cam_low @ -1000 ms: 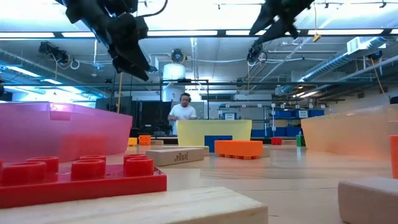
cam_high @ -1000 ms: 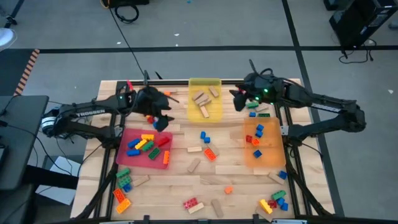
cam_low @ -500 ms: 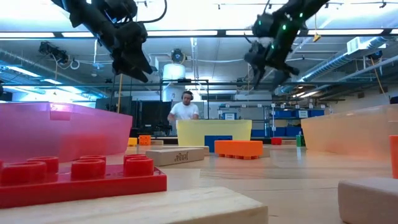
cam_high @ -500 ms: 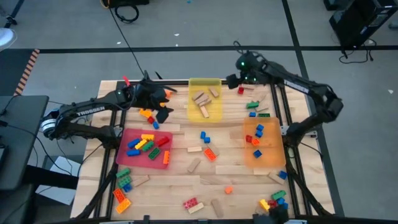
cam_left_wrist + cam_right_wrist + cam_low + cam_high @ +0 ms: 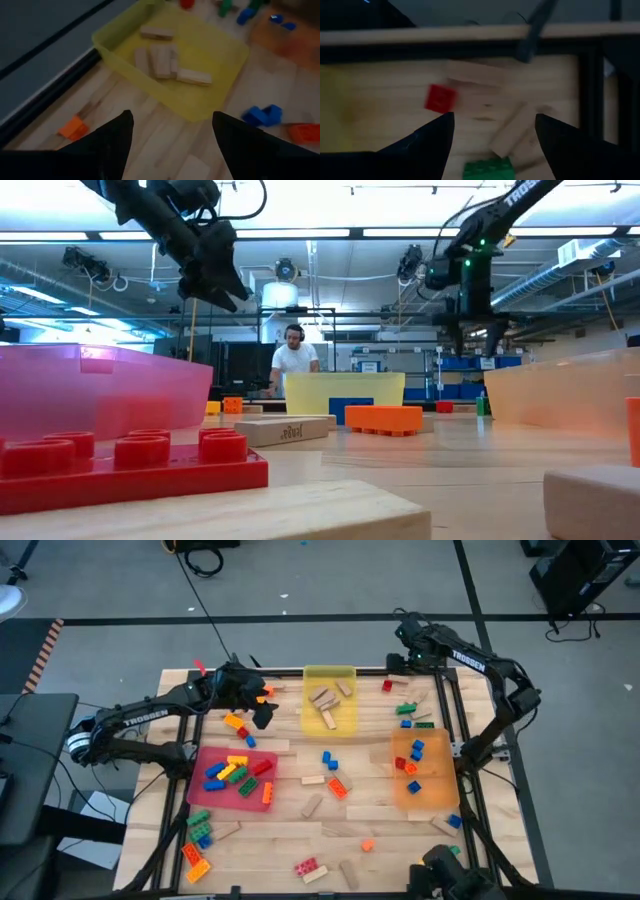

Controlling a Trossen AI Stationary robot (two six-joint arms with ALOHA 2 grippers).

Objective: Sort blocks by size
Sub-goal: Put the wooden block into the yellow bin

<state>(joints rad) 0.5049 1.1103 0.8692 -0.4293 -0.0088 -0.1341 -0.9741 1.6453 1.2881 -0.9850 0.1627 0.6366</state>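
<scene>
While both arms hang above the table's far half, nothing is in either pincer.

Left gripper (image 5: pixel 262 712): raised over bare wood betw. red tray and yellow tray; fingers (image 5: pixel 116 137) spread wide, gap empty, yellow tray seen just ahead in its wrist view.
Right gripper (image 5: pixel 392 662): at far edge of table, right of yellow tray; fingers (image 5: pixel 436 137) parted wide, holding nothing; a small red brick (image 5: pixel 439 98), a green brick (image 5: pixel 488 168) and tan wood pieces lie on the wood below it.
Yellow tray (image 5: pixel 346 720): far centre; holds several tan wooden blocks (image 5: pixel 325 700).
Red tray (image 5: pixel 200 761): left of centre; holds yellow, blue, green, red bricks (image 5: pixel 233 774).
Orange tray (image 5: pixel 434 790): right side; holds a few blue and red bricks (image 5: pixel 412 758).
Loose blocks, centre: blue pair (image 5: pixel 328 758), red-orange brick (image 5: pixel 338 788), tan pieces near them.
Loose blocks, near edge: clusters at left corner (image 5: pixel 198 835), at right corner (image 5: pixel 442 862), red brick (image 5: pixel 308 867) betw. them.
Loose blocks, far right: green and blue bricks (image 5: pixel 407 711) just beyond orange tray.
Table (image 5: pixel 290 830): light wooden slats.
Background: person (image 5: pixel 295 358) stands in the room behind, low view.
</scene>
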